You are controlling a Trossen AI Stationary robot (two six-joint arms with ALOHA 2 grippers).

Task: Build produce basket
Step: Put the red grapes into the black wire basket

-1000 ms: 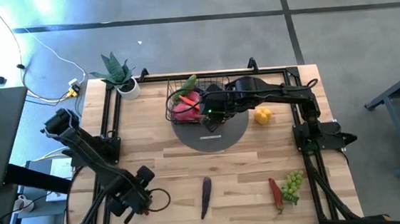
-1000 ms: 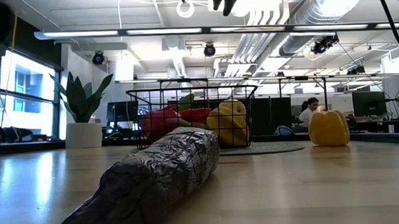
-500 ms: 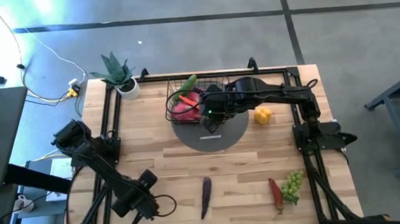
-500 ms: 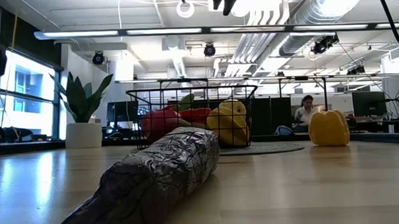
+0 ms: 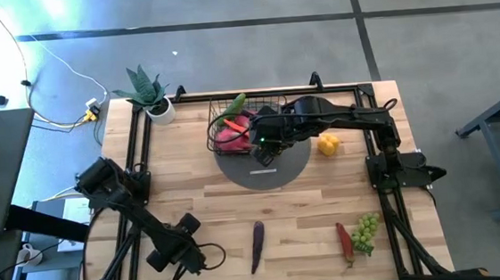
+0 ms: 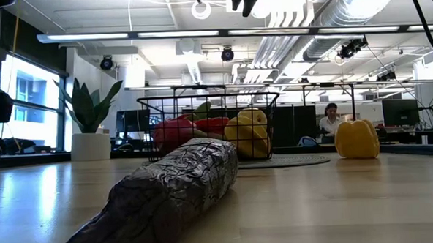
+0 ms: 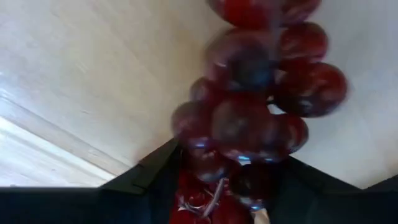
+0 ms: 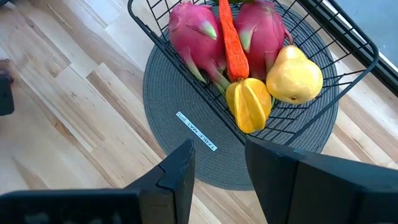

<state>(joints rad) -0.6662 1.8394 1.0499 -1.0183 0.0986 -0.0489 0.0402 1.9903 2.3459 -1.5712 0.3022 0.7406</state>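
While red grapes (image 7: pixel 255 106) lie glossy, clustered, between the closing jaws of the left gripper (image 5: pixel 185 263), black mesh basket (image 8: pixel 298 93) under the empty right gripper (image 8: pixel 217 168), fingers parted.

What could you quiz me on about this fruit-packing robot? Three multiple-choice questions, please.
1. Where does the basket stand?
A. on the grey round mat
B. on bare wood beside the potted plant
C. on the floor

2. How many pink dragon fruits lie in it?
A. one
B. two
C. four

3. How is the right gripper?
A. clamped on the carrot
B. shut on a pear
C. open and empty

Answers: 1 A, the mat shows under the basket; 2 B, two pink fruits lie either side of the carrot; 3 C, its fingers stand apart above the mat with nothing between them.
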